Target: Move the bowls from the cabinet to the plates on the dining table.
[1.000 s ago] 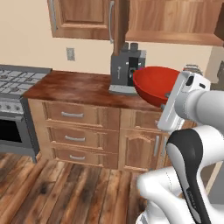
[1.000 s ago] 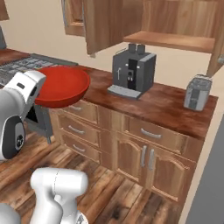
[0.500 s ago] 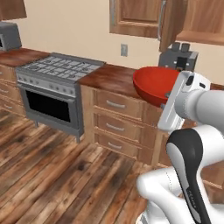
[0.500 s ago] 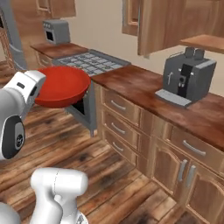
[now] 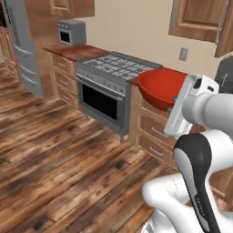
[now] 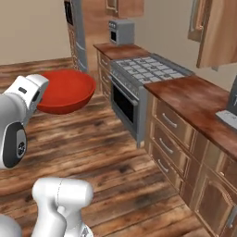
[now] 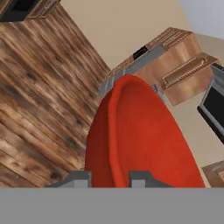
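One red bowl (image 5: 161,88) is in transit, clamped by its rim in the hand (image 7: 109,178), and carried above the wooden floor (image 5: 54,150) rather than over any bench. Reading the left base view from its left edge: a tall grey fridge (image 5: 20,45), a small microwave (image 5: 71,32) on a run of wood-topped cabinets, then the stove (image 5: 111,86) with its dark oven door, then the bowl held out level in front of the white arm (image 5: 200,109), with a wall cabinet (image 5: 200,20) high above. In the hand view the two fingertips (image 7: 78,179) sit either side of the bowl's edge, close together on it, and the red wall rises away from them.

Neither the dining table nor the plates can be seen from here, so the step in hand looks like the carry across the room. To do it well, I would keep the bowl level and tucked close to the arm while the base drives, give the stove's corner and the bench edge a wide berth, and avoid any wrist roll, since a rim pinch on a shallow bowl could let it pivot.
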### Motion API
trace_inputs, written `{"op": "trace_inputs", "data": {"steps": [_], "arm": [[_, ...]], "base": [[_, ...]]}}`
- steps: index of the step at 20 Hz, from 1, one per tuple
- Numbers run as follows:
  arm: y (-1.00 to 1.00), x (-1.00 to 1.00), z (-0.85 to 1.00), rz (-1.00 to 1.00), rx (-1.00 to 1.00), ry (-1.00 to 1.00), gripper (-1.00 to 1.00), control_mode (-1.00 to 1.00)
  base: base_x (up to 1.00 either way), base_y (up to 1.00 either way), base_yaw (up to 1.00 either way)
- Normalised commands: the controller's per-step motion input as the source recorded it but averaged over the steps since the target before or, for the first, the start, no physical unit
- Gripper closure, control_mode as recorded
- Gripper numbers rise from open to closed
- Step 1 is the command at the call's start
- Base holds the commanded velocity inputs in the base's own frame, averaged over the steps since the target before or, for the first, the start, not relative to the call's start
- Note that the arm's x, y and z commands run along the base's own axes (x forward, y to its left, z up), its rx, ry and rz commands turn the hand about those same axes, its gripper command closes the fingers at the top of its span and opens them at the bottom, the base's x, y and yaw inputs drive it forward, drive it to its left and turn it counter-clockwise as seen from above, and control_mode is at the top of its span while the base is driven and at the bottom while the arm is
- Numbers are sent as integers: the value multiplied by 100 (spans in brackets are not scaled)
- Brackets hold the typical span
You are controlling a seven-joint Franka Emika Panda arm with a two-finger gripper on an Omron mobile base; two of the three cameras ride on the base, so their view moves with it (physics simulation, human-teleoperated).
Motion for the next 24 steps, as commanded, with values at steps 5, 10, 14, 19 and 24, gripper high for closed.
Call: {"op": "trace_inputs", "data": {"steps": [5,10,14,19,24], "arm": [[0,0,0,0,0,0,100,100],[0,0,0,0,0,0,100,100],[0,0,0,0,0,0,100,100],[0,0,0,0,0,0,100,100],[0,0,0,0,0,0,100,100]], "base": [[6,12,48],[0,3,46],[0,0,44],[0,0,41],[0,-2,42]]}}
